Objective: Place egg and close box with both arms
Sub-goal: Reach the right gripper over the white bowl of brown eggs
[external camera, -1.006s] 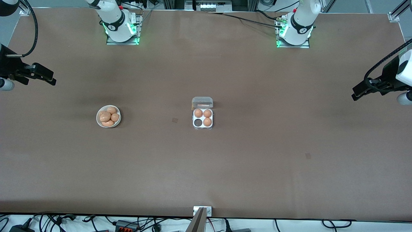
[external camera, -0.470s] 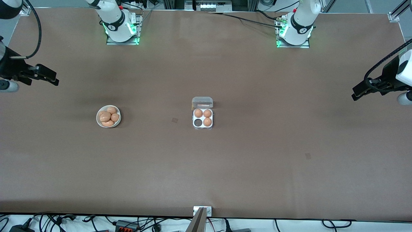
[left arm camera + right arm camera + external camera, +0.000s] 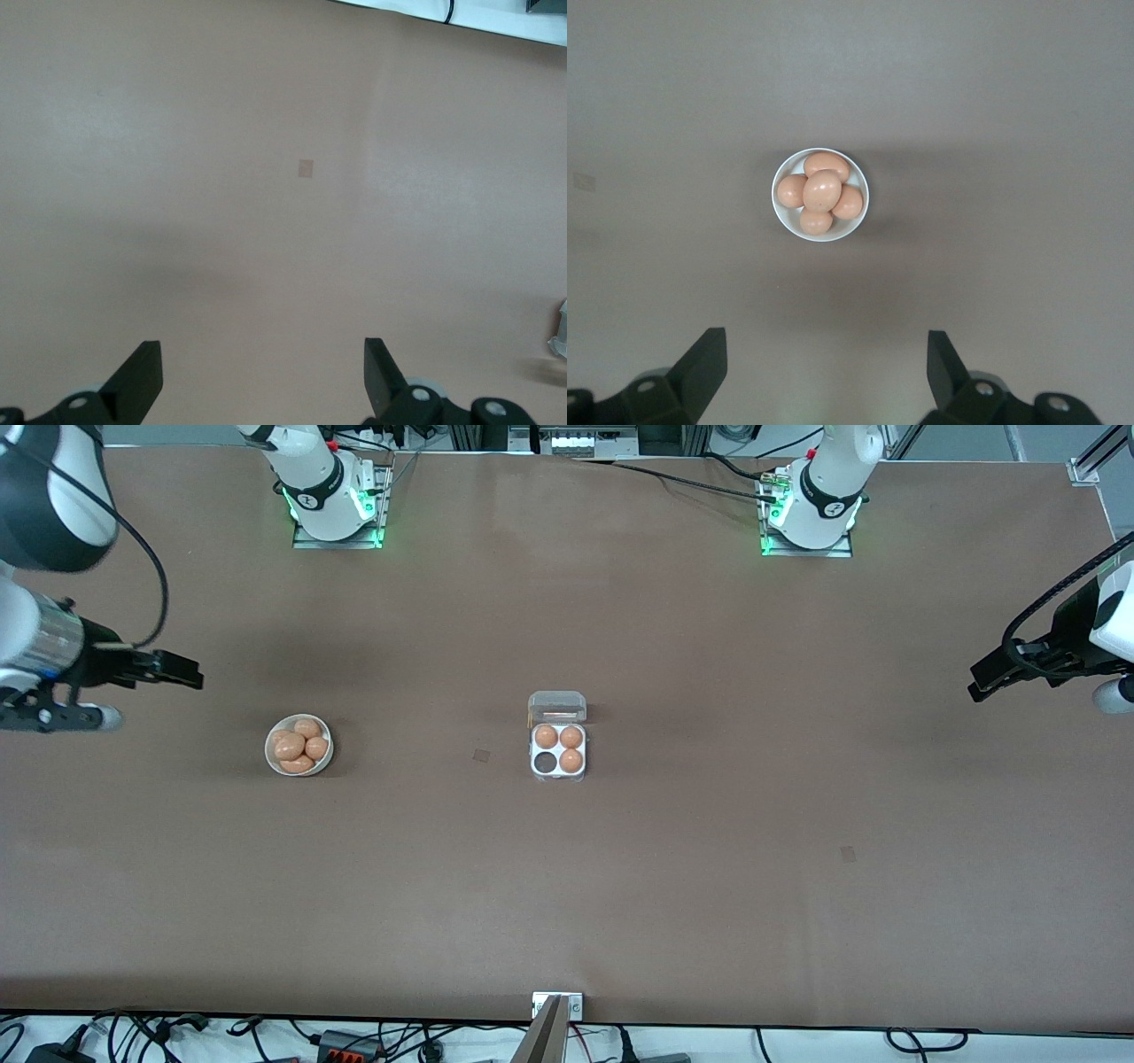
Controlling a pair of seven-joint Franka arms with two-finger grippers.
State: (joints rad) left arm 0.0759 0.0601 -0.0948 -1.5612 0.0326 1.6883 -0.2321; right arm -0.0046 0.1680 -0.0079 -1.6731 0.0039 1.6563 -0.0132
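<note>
**A:** Brown paper covers the whole surface (image 3: 709,886) in the front view. What sits on it?

**B:** One egg carton (image 3: 558,748) at mid-table, its clear lid (image 3: 557,707) tipped back and open. Three eggs fill three cells; the fourth cell (image 3: 544,762), nearer the camera on the right arm's side, is empty. Toward the right arm's end stands one white bowl (image 3: 299,745) of eggs.

**A:** And the arms?

**B:** The right end effector (image 3: 182,675) hangs over the surface near the bowl, a little farther from the camera than it. The left end effector (image 3: 983,682) waits over the left arm's end, well apart from the carton.

**A:** Left wrist view?

**B:** Mostly bare brown surface with one small square mark (image 3: 306,168) on it. Its two fingers (image 3: 142,376) stand wide apart, nothing between them.

**A:** Right wrist view?

**B:** The bowl again, with five eggs (image 3: 821,189) counted, one heaped on top of the others. The fingers (image 3: 704,359) are spread wide and empty.

**A:** So which step is this?

**B:** I'd judge it the approach for the pick; no egg is lifted yet and the lid is not yet shut. The next move calls for centring the right end effector over the top egg, lowering, and closing gently so the shell neither slips nor cracks. After that comes the carry to the empty cell, then both arms folding the lid down.
</note>
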